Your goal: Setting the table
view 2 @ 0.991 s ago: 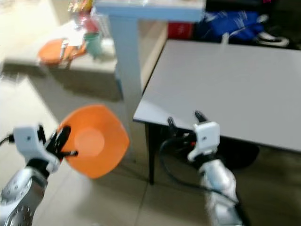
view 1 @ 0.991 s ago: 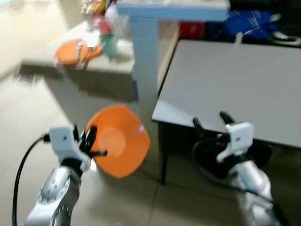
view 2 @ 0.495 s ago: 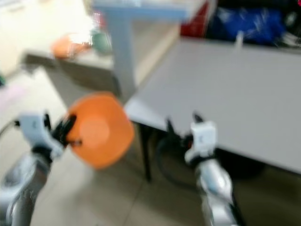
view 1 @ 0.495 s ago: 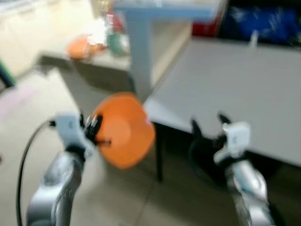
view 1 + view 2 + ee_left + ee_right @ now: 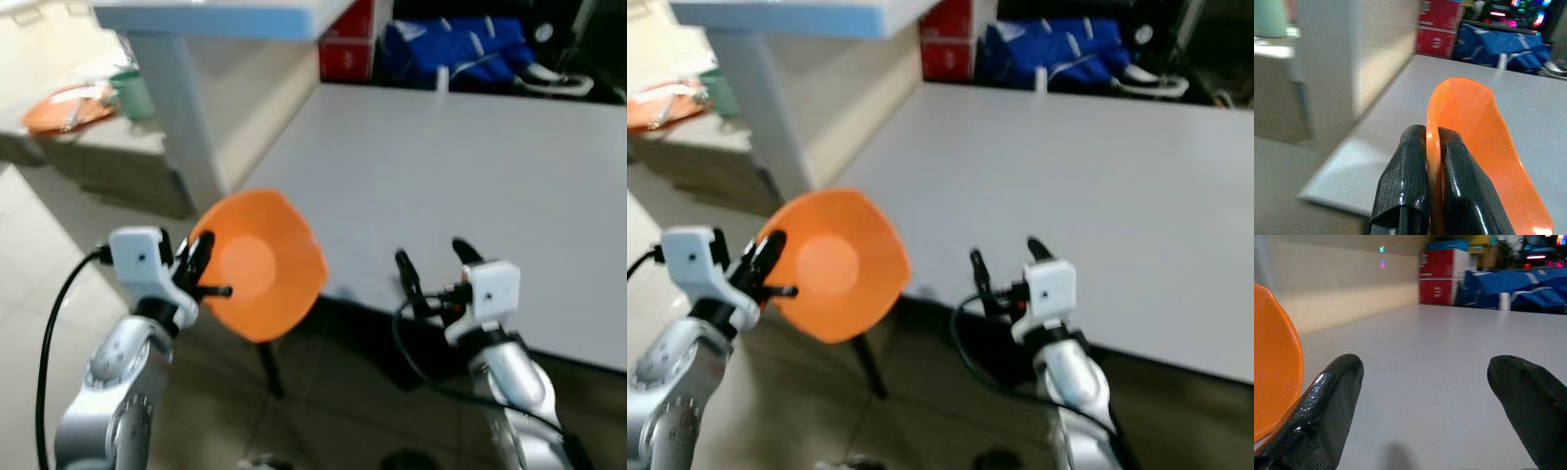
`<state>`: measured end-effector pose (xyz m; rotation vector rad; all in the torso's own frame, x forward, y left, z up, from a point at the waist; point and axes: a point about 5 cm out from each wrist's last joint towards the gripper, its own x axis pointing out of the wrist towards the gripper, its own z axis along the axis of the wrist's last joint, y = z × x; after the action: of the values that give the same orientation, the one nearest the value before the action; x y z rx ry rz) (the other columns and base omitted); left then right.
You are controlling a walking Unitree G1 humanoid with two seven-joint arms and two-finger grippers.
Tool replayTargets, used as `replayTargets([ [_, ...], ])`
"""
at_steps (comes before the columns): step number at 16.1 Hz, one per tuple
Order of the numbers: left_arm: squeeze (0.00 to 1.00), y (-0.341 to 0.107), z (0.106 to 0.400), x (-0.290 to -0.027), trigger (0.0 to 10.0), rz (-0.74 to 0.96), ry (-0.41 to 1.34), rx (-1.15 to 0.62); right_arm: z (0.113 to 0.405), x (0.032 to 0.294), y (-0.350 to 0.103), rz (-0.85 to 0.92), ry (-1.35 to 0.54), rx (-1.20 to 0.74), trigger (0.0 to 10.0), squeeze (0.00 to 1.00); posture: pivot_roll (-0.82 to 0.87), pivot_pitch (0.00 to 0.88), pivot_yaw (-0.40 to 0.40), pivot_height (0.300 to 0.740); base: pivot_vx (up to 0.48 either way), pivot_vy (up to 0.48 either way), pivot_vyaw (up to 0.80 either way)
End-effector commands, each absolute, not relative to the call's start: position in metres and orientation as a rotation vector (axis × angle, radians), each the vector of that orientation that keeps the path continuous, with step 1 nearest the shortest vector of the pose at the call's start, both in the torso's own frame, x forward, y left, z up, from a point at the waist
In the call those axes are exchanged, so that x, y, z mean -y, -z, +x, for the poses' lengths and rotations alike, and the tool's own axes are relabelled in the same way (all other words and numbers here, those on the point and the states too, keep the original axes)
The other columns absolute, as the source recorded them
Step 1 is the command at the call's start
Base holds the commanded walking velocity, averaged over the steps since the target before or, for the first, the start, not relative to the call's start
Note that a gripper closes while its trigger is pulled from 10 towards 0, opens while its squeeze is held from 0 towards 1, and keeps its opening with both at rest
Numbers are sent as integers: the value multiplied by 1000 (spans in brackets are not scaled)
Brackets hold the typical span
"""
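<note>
My left gripper (image 5: 199, 269) is shut on the rim of an orange bowl (image 5: 260, 264), held on edge in the air at the near left corner of the grey table (image 5: 460, 176). In the left wrist view the two black fingers (image 5: 1415, 181) pinch the orange bowl's (image 5: 1474, 132) rim. My right gripper (image 5: 431, 264) stands open with nothing between its fingers, at the table's near edge. The right wrist view looks across the grey tabletop (image 5: 1425, 357), with the orange bowl (image 5: 1273, 367) at one side.
A pale blue post (image 5: 176, 108) holding a shelf stands left of the table. Behind it, a low counter (image 5: 88, 137) carries an orange plate (image 5: 67, 106) and a green cup (image 5: 129, 90). A blue bag (image 5: 460, 54) and red boxes (image 5: 345, 49) lie beyond the table.
The camera has moved right and closer to the table, so the counter slid toward the left edge. The bowl stays in my left gripper; the right gripper stays open.
</note>
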<state>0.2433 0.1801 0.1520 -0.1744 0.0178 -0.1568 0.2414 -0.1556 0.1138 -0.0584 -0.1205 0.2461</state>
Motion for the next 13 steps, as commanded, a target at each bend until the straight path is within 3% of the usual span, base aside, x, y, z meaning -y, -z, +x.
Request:
replayTargets([
  [1,0,-160,247,-174,0,-170,196,18,244,159,-118,-65,-227,138,10000,0,-183,0,126,653,296,-375,-450],
  [7,0,-161,253,-170,0,-171,228,28,245,159,-118,-89,-220,144,10000,0,-192,0,128,607,297,-374,-451],
  [9,0,-163,264,-173,0,-203,215,44,244,158,-118,-120,-230,161,10000,0,-198,0,125,599,302,-369,0],
  [13,0,-177,290,-181,0,-220,205,67,243,158,-118,-126,-239,164,10000,0,-204,0,123,599,98,-68,0],
])
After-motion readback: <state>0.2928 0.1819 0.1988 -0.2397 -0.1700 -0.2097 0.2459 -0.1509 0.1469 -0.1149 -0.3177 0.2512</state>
